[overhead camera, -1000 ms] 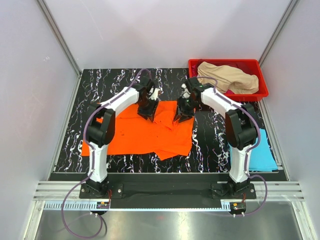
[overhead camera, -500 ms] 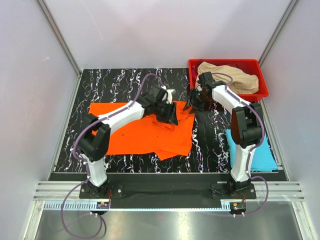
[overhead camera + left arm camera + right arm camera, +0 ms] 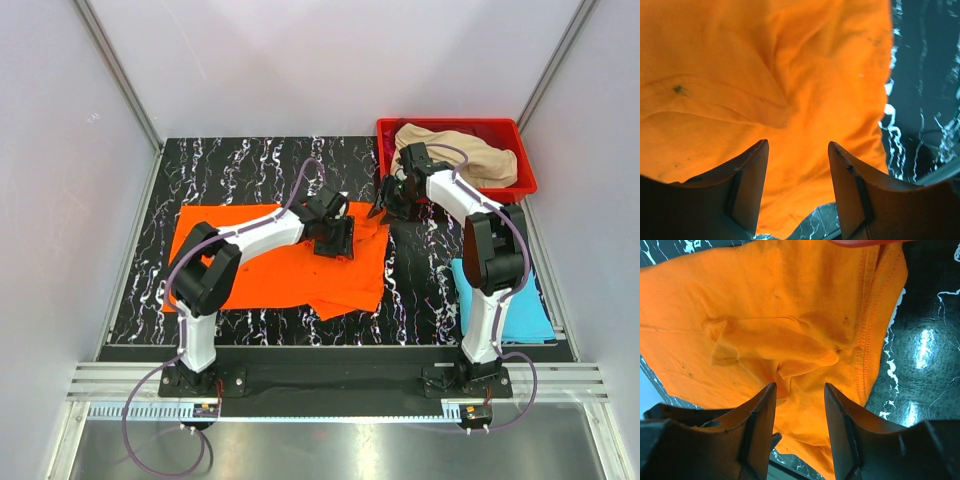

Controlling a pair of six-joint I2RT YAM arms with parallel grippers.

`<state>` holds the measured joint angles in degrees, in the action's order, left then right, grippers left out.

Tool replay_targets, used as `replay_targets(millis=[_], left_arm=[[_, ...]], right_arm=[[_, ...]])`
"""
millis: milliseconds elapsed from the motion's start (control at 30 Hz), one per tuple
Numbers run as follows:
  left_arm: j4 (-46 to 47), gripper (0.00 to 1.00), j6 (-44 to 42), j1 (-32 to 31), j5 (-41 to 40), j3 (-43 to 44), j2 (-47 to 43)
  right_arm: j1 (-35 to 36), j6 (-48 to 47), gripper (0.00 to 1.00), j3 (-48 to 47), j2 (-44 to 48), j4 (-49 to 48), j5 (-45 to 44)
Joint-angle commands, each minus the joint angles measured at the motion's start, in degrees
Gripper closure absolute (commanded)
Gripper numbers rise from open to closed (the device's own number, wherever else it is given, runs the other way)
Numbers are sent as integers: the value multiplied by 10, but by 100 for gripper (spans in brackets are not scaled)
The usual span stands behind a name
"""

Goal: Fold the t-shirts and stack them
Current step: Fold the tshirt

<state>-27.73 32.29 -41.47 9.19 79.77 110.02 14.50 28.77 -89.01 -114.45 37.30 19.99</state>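
Plainly, my left gripper (image 3: 797,150) and right gripper (image 3: 800,390) hang half-open, empty, over the orange t-shirt (image 3: 260,275) spread on the counter (image 3: 230,165) — pinching its rumpled right edge could catch two layers and spoil the fold.

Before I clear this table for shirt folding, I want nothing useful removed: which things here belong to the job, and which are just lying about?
Belongs to the job: orange t-shirt; light blue t-shirt; beige t-shirt; red bin, with the beige one inside.
Just lying about: nothing.
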Motion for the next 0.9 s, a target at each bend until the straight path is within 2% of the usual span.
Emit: replay_targets(millis=[0, 133, 233, 267, 467, 500, 600, 867], left_arm=[[-8, 44, 20, 1, -25, 33, 21], [-1, 47, 22, 1, -2, 41, 47], [5, 58, 22, 6, 9, 42, 48], [6, 66, 22, 7, 12, 41, 47], [19, 85, 16, 23, 35, 33, 42], [22, 92, 15, 24, 42, 33, 42], [26, 100, 10, 29, 52, 32, 37], [29, 100, 5, 30, 67, 16, 8]], right_arm=[[-4, -10, 50, -4, -9, -10, -10], [-6, -16, 50, -16, -24, -9, -7], [-6, -25, 50, -29, -41, -6, 0], [-6, -29, 50, -33, -45, -6, 1], [-6, -57, 50, -57, -61, 18, -40], [-6, -58, 50, -57, -60, 19, -44], [-6, -64, 50, -57, -62, 16, -58], [-6, -65, 50, -70, -75, 8, -73]])
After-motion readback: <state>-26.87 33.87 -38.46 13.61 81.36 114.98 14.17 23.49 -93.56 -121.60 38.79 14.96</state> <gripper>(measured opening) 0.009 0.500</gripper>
